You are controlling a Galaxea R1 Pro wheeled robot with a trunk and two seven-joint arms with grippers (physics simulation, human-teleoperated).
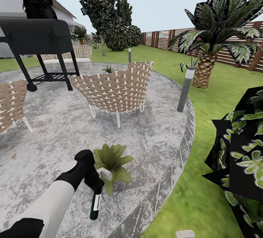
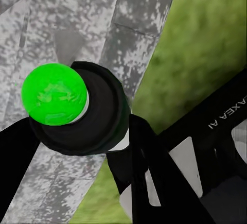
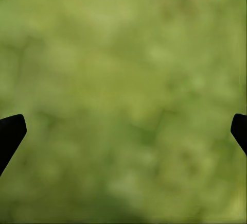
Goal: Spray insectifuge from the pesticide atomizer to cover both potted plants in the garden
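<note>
Head view: the pesticide atomizer (image 1: pixel 96 203) hangs base-down, clamped in my left hand (image 1: pixel 95 183), just beside the nearer potted plant (image 1: pixel 110 160) on the stone patio (image 1: pixel 54 132). To spray well, I judge the nozzle must face the leaves (its bearing is unclear). The plant's grey pot is hidden by leaves. My right hand (image 3: pixel 123 131) hangs spread over lawn (image 3: pixel 123 80).

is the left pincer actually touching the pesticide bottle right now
Touching. In the left wrist view the left pincer has its dark fingers pressed against both sides of the pesticide atomizer, no gap showing. The head view shows the bottle hanging from it.
</note>
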